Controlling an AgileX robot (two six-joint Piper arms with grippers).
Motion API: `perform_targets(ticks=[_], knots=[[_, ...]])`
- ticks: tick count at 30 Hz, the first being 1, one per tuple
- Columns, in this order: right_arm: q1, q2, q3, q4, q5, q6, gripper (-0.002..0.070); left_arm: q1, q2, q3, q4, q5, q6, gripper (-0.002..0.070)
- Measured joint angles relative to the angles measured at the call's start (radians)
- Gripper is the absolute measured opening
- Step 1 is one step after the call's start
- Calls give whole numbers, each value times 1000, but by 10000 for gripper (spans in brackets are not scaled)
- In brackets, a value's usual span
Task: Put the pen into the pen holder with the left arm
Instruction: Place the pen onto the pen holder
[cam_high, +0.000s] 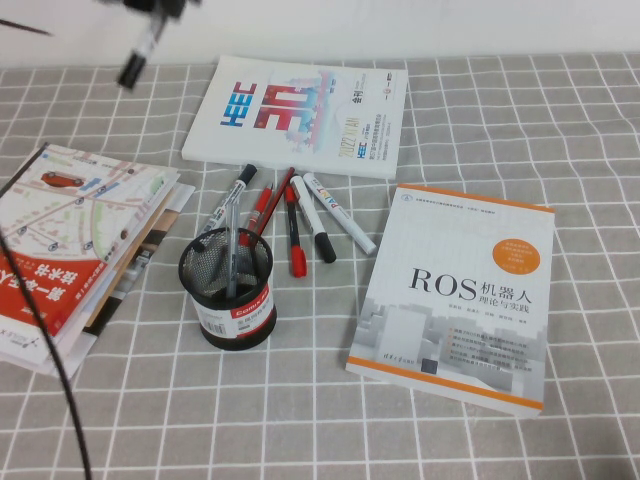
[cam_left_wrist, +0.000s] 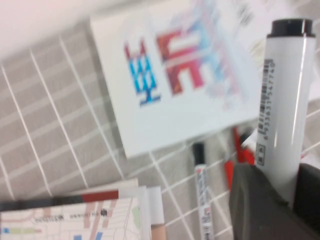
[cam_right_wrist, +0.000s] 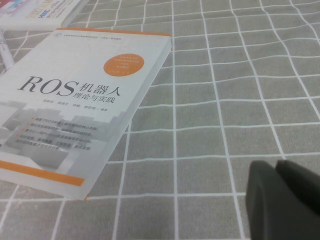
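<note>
Left gripper (cam_high: 150, 8), upper left of frame, jaws clamping pen (cam_high: 140, 55); pen holder (cam_high: 227, 288) standing lower centre on surface (cam_high: 500, 120). Right gripper (cam_right_wrist: 285, 200) lower right, jaws together.

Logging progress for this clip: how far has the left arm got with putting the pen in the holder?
Done: the left gripper is shut on the pen, which is lifted off the table at the far left. In hand: carrying it, black cap down, in the air. Left: bring it over the pen holder, which already holds another pen, and release. The right gripper is low over the cloth near the ROS book.
</note>
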Motion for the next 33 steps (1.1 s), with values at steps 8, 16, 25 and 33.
perform_targets(ticks=[8,16,25,33], knots=[[0,0,0,0,0,0,-15,-13,-284,238,13,-25,-25,109],[0,0,0,0,0,0,-15,-13,-701,859,-4,-437,-57,109],[0,0,0,0,0,0,-15,-13,-1134,1530,-85,-1156,-67,109],[0,0,0,0,0,0,-15,-13,-1184,1732,-104,-1375,-186,109]])
